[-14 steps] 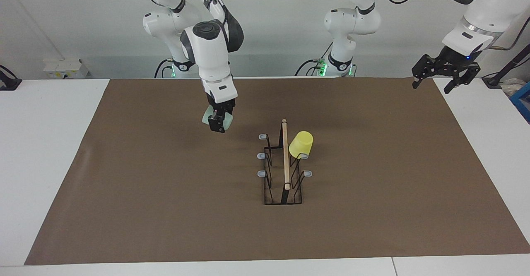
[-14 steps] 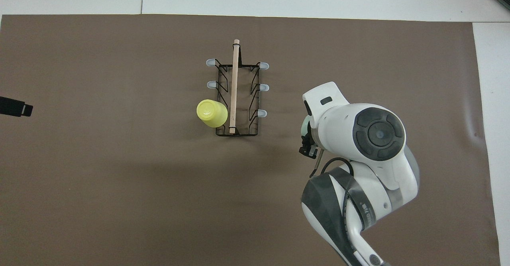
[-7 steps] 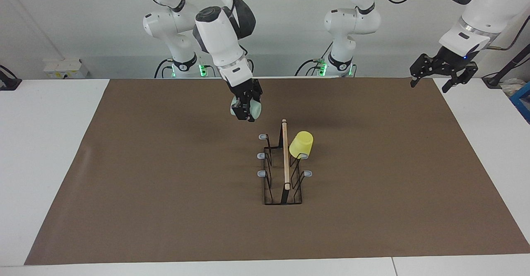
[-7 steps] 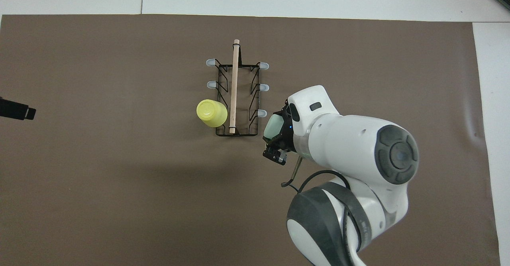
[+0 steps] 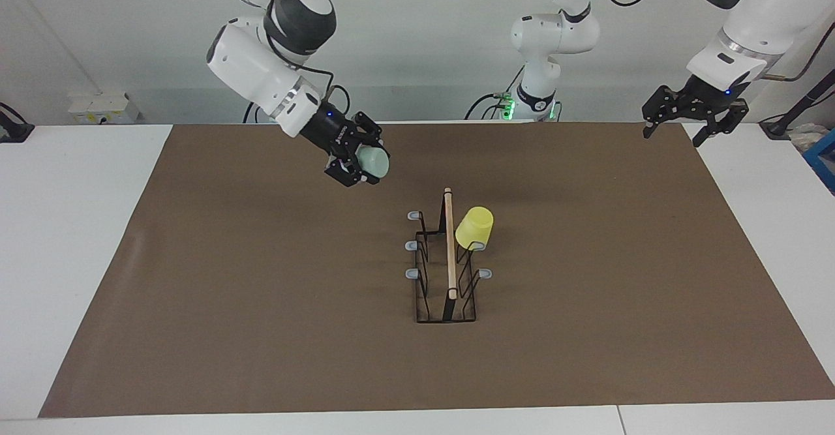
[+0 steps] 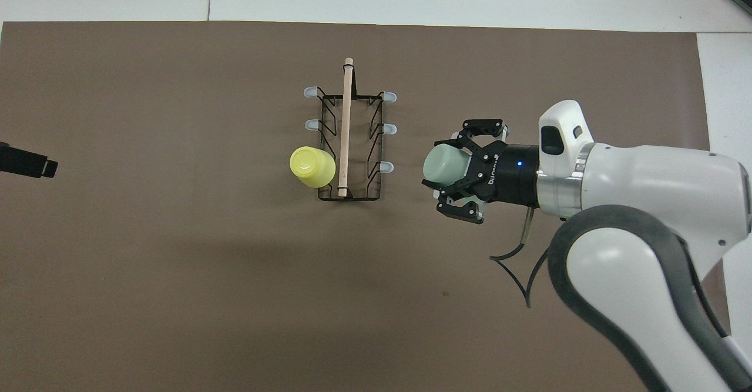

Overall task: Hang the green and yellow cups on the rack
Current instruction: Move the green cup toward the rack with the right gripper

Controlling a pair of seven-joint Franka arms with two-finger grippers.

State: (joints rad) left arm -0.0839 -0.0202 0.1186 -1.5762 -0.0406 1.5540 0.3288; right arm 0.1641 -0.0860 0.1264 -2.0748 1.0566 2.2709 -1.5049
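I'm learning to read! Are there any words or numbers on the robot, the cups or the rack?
White lettering on the right gripper, beside its blue light: too small and turned to read.
Green cup, held in that gripper: no writing.
Yellow cup, on the rack: no writing.
Left gripper, waiting up at the mat's corner: no writing to be seen.

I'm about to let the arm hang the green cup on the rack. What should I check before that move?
1. Green cup gripped by the right gripper: ok.
2. Cup tilted on its side, toward the rack: ok.
3. Cup's open mouth faces the prong: cannot tell.
4. Free prong on the side toward the right arm: ok, all three are bare.
5. Yellow cup hung on the rack's side toward the left arm, out of the way: ok.
6. Left gripper waits, open, above the mat's edge: ok.
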